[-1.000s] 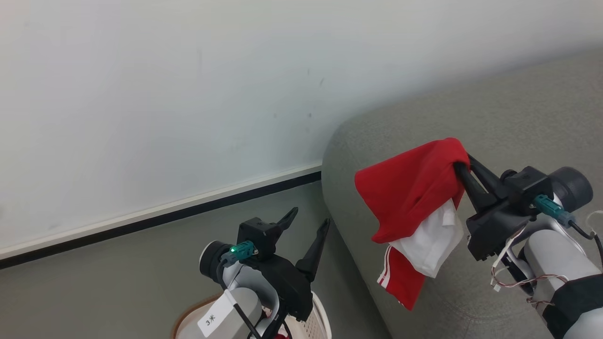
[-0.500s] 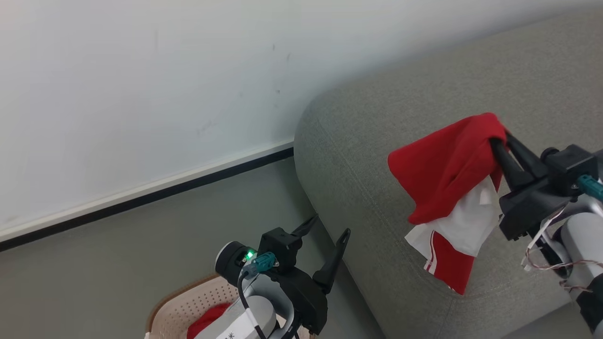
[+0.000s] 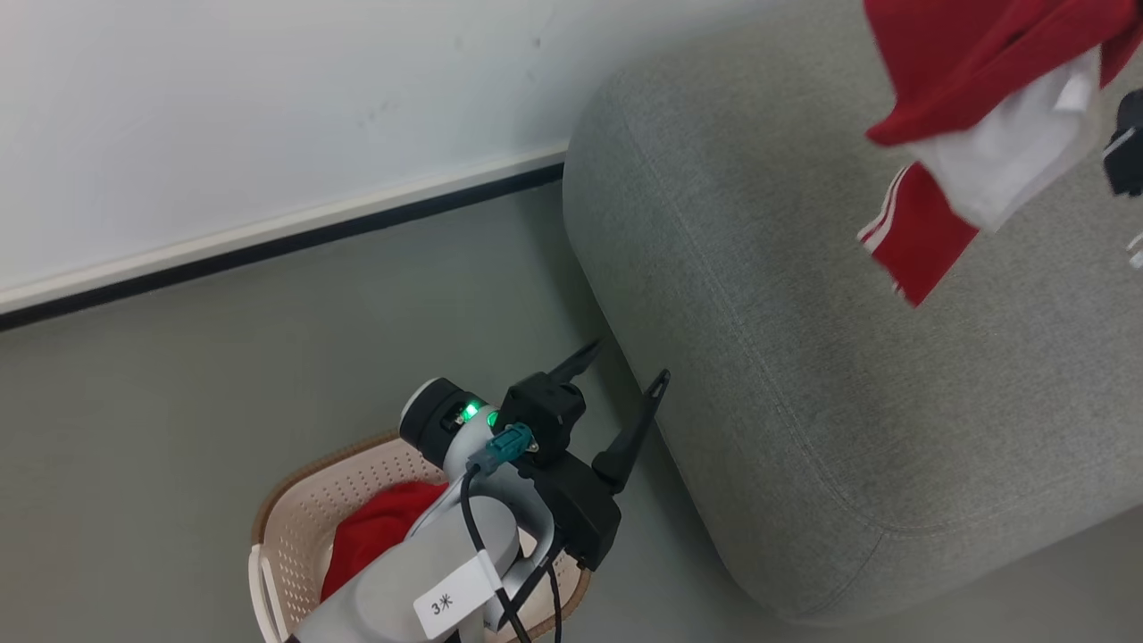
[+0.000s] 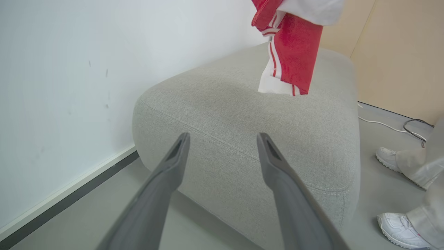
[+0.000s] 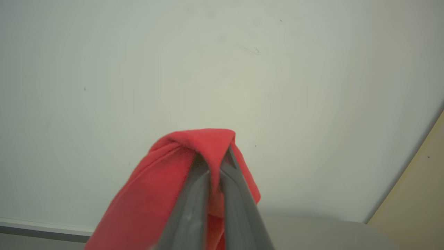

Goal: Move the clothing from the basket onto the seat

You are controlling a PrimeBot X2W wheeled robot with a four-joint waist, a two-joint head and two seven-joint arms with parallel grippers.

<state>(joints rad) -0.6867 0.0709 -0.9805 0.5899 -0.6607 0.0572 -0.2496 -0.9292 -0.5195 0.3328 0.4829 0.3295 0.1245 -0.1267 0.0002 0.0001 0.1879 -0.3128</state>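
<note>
Right gripper point(image 5: 216, 156) is pinched tight on a red-and-white garment point(image 3: 964, 80) that's dangling over the seat point(image 3: 804, 375). Left gripper point(image 3: 628, 363) is spread wide with nothing in it, right by the seat's rounded edge. The basket point(image 3: 295, 500) sits on the floor point(image 3: 179, 375) near that edge with more red clothing point(image 3: 379, 531) inside.

One large grey fabric-upholstered seat point(image 3: 804, 357). One oval cream perforated plastic basket point(image 3: 299, 536) with a brown rim, beside the seat. Two soft red sports garments — a hanging garment point(image 3: 964, 80) with white panels above the seat, a bundled garment point(image 3: 379, 536) in the basket. Two dark two-fingered hands: the left hand point(image 3: 629, 360) by the seat's corner, the right hand point(image 5: 215, 156) on the hanging garment. Two white shoes point(image 4: 399, 225) and one white cable point(image 4: 381, 125) — on the floor beside the seat.
</note>
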